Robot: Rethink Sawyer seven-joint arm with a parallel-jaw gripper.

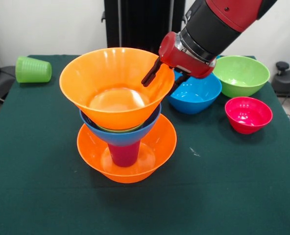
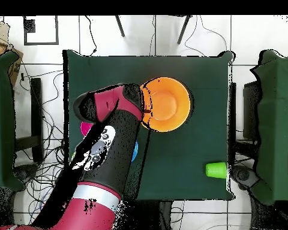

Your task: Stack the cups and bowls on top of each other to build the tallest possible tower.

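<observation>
The tower stands at the table's middle. A wide orange bowl is at the bottom, with the purple-magenta cup upright in it. A blue bowl sits on the cup, with a sliver of lime green inside it. A second orange bowl sits tilted on top and also shows in the overhead view. My gripper is at the top bowl's right rim, one finger inside and one outside. The fingers stand apart and look open.
A blue bowl, a lime green bowl and a small red-pink bowl stand right of the tower. The light green cup lies on its side at the far left corner and shows in the overhead view.
</observation>
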